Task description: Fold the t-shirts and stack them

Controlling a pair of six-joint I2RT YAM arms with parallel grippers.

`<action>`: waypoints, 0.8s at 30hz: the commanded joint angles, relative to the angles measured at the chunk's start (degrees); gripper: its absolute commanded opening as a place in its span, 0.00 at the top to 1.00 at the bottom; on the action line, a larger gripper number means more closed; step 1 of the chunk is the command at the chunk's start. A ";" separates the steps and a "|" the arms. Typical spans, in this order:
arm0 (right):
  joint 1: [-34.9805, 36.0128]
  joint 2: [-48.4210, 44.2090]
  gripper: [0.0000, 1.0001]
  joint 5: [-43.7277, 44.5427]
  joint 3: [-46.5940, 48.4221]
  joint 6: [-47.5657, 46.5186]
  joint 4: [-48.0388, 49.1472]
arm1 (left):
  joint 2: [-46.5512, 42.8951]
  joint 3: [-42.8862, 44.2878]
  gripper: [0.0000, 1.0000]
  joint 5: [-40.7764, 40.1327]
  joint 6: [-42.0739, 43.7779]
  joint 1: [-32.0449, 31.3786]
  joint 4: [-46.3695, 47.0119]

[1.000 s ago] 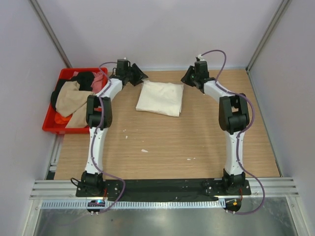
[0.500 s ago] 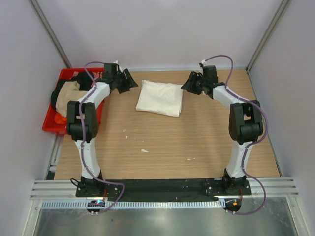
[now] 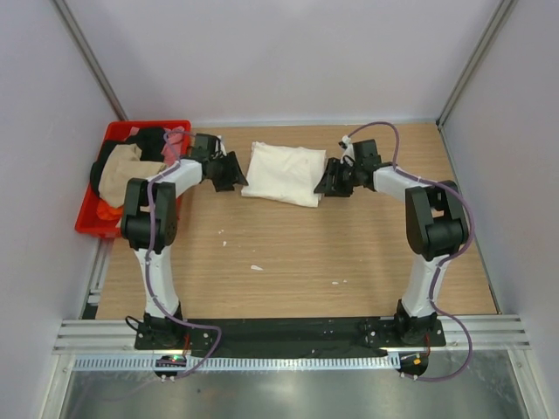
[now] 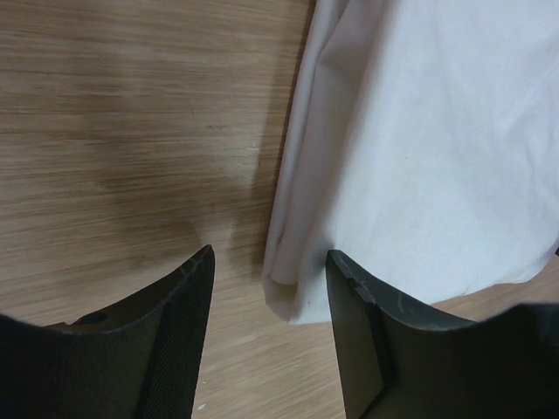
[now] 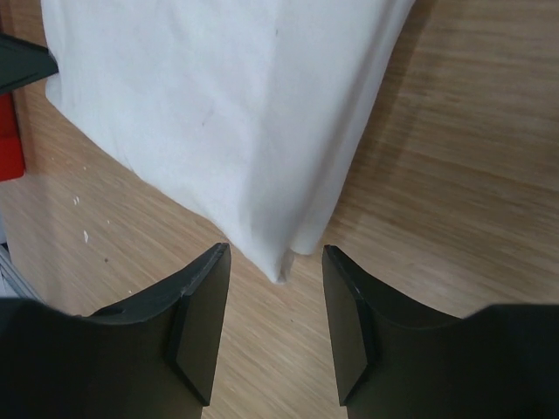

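Now that our left tool (image 4: pixel 269 253) and right tool (image 5: pixel 275 248) have come down to the near corners of the shirt (image 3: pixel 284 173), both open and empty, we think we can pinch it and fold again.

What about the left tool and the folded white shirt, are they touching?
Cannot tell. In the left wrist view the open left tool straddles a corner of the white shirt; one finger clears it, the other overlaps the cloth, with height unclear.

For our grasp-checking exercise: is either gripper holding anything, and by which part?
Nothing is held. The left gripper and right gripper have open jaws, each at a near corner of the folded cream t-shirt.
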 commanded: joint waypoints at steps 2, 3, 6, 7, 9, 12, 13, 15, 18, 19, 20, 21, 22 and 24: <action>1.83 0.44 0.48 -2.36 -2.69 -2.25 2.60 | 2.38 0.93 0.47 2.83 0.85 -1.07 0.70; 1.92 0.88 0.47 -2.54 -3.05 -2.25 2.87 | 2.74 1.02 0.49 3.35 0.76 -1.16 0.79; 2.18 2.37 0.48 -3.07 -2.96 -2.34 3.92 | 3.88 1.64 0.59 3.97 0.14 -1.42 0.79; 2.27 2.64 0.48 -3.24 -2.96 -2.34 4.28 | 4.23 1.81 0.65 3.89 0.05 -1.43 0.79; 2.45 3.34 0.50 -3.77 -2.96 -2.34 5.24 | 4.41 1.99 0.72 3.01 -0.21 -1.43 0.53; 2.53 3.52 0.71 -4.47 -2.70 -2.60 4.82 | 4.50 2.52 0.89 1.69 -0.56 -1.43 -0.78; 2.45 3.26 0.79 -3.86 -2.52 -3.38 3.85 | 4.41 2.78 1.00 1.17 -1.00 -1.34 -2.27; 2.53 1.60 0.95 -2.72 -2.87 -3.92 0.61 | 3.89 3.31 1.00 -1.11 -2.05 -1.51 -4.56; 2.45 -3.42 0.99 -1.84 -6.83 -3.75 -1.43 | 1.95 3.22 1.00 -6.57 -4.25 -1.95 -12.64; 2.62 -4.38 0.99 -1.66 -9.00 -3.40 -1.61 | 1.43 2.78 1.00 -7.70 -4.34 -2.13 -13.96; 2.88 -5.26 0.99 -1.40 -10.16 -3.04 -1.52 | 0.73 2.26 1.00 -9.89 -4.43 -2.65 -14.84; 3.06 -7.10 0.99 -1.22 -11.30 -2.52 -1.61 | -0.58 1.64 1.00 -10.87 -5.04 -3.00 -16.33; 3.24 -7.90 0.99 -1.22 -13.66 -2.43 -1.26 | -1.47 -0.02 1.00 -11.31 -5.31 -3.70 -16.78; 3.76 -10.26 0.99 -0.17 -15.70 -1.90 -1.35 | -4.09 -1.96 1.00 -12.46 -6.79 -4.41 -17.57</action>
